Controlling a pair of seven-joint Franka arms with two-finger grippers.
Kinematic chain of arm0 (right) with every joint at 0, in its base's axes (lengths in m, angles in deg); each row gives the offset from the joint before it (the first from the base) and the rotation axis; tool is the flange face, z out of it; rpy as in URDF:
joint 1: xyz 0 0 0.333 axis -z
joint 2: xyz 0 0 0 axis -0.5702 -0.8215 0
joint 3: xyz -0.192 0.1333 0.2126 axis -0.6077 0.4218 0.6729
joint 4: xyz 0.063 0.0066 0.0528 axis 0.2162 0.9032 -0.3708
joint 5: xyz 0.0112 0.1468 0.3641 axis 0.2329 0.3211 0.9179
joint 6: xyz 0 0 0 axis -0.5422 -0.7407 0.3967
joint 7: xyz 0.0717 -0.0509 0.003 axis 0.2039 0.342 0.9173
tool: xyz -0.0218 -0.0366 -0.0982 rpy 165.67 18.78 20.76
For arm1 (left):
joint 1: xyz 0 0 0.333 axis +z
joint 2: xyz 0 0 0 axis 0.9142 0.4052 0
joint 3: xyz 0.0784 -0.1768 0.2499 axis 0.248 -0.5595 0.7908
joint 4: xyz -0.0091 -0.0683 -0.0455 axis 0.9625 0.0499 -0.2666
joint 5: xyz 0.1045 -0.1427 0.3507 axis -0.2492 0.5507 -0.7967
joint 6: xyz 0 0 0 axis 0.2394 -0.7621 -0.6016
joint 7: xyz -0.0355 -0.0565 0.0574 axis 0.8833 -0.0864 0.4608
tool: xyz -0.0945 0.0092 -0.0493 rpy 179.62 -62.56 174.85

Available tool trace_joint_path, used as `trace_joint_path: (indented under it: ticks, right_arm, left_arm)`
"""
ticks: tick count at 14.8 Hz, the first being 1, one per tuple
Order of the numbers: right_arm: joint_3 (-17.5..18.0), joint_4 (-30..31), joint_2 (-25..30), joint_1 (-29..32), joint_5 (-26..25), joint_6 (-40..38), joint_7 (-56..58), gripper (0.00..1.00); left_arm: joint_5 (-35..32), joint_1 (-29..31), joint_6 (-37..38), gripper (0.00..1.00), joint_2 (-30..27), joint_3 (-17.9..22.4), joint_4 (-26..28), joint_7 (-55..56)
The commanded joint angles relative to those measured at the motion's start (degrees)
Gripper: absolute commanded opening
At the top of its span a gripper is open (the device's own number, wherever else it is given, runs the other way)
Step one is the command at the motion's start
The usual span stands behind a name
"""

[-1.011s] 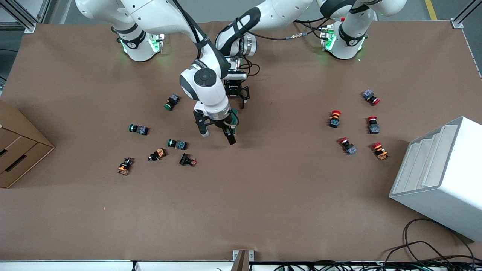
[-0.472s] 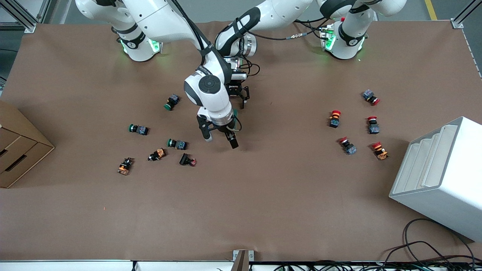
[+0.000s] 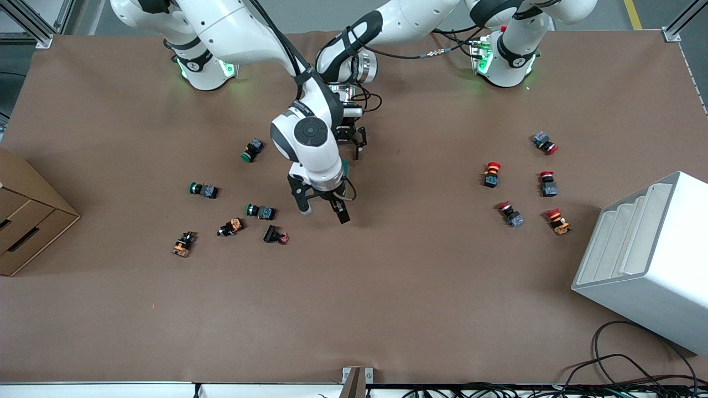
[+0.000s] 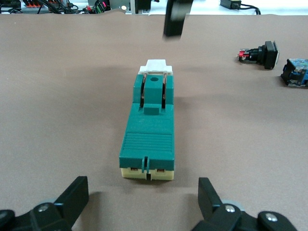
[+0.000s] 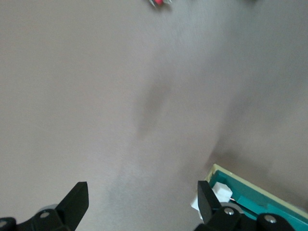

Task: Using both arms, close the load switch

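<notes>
The load switch (image 4: 148, 130) is a dark green block on a cream base, lying flat on the brown table, its white lever (image 4: 156, 65) at the end away from my left gripper. In the front view only a green sliver of the switch (image 3: 345, 166) shows under the right wrist. My left gripper (image 4: 142, 202) is open and empty, low at the switch's cream end; it also shows in the front view (image 3: 347, 148). My right gripper (image 3: 323, 213) is open and empty, over bare table just past the lever end. In the right wrist view, the right gripper (image 5: 143, 204) is beside the switch (image 5: 255, 199).
Green, orange and black pushbuttons (image 3: 260, 211) lie scattered toward the right arm's end. Red-capped pushbuttons (image 3: 491, 174) lie toward the left arm's end, near a white stepped bin (image 3: 647, 260). A cardboard box (image 3: 27, 221) stands at the right arm's table edge. Two pushbuttons (image 4: 262, 53) show near the switch.
My right gripper has moved off the switch toward the front camera and now hangs over bare table. The left gripper and the switch have not moved.
</notes>
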Motion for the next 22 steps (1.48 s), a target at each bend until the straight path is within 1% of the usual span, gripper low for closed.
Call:
trace_joint_path:
  ticks: [1, 2, 5, 8, 11, 14, 16, 17, 19, 22]
  right_arm:
    - [0.94, -7.62, -0.07, 4.44, 0.23, -10.03, 9.1, 1.0]
    - [0.94, -7.9, 1.41, 6.1, 0.93, -11.97, 13.49, 1.0]
    - [0.77, -7.9, 5.54, 11.9, 3.3, -18.73, 31.84, 1.0]
    - [0.68, -7.9, 10.2, 18.32, 3.39, -27.78, 51.44, 1.0]
    - [0.41, -7.99, 14.34, 25.69, 3.13, -36.4, 72.26, 1.0]
    - [0.15, -8.51, 17.33, 33.25, 2.17, -41.6, 91.6, 1.0]
    - [0.06, -10.35, 17.95, 37.83, 0.15, -44.85, 102.87, 1.0]
    - [0.06, -12.27, 17.95, 39.5, -1.16, -46.95, 106.05, 1.0]
    - [0.06, -15.71, 17.95, 41.09, -3.72, -52.05, 107.31, 1.0]
    - [0.32, -18.18, 17.86, 43.99, -3.02, -54.71, 107.4, 1.0]
  left_arm:
    - [-0.34, -0.32, -0.24, 0.99, 1.71, 0.48, -1.3, 0.96]
    - [-0.34, -0.32, -0.24, 0.99, 1.71, 0.48, -1.3, 0.96]
    - [-0.34, -0.32, -0.24, 0.99, 1.8, 0.48, -1.3, 0.87]
    - [-0.34, -0.24, -0.24, 0.99, 1.72, 0.48, -1.3, 0.78]
    - [-0.34, -0.06, -0.24, 0.99, 1.71, 0.48, -1.3, 0.69]
    - [-0.34, 0.03, -0.24, 0.99, 1.71, 0.48, -1.39, 0.52]
    - [-0.34, 0.2, -0.24, 0.99, 1.71, 0.48, -1.48, 0.25]
    - [-0.34, 0.46, -0.24, 0.99, 1.63, 0.48, -1.48, 0.17]
    - [-0.34, 0.91, -0.24, 0.99, 1.54, 0.48, -1.57, -0.1]
    - [-0.07, 1.17, -0.24, 0.99, 1.19, 0.48, -2.36, -0.1]
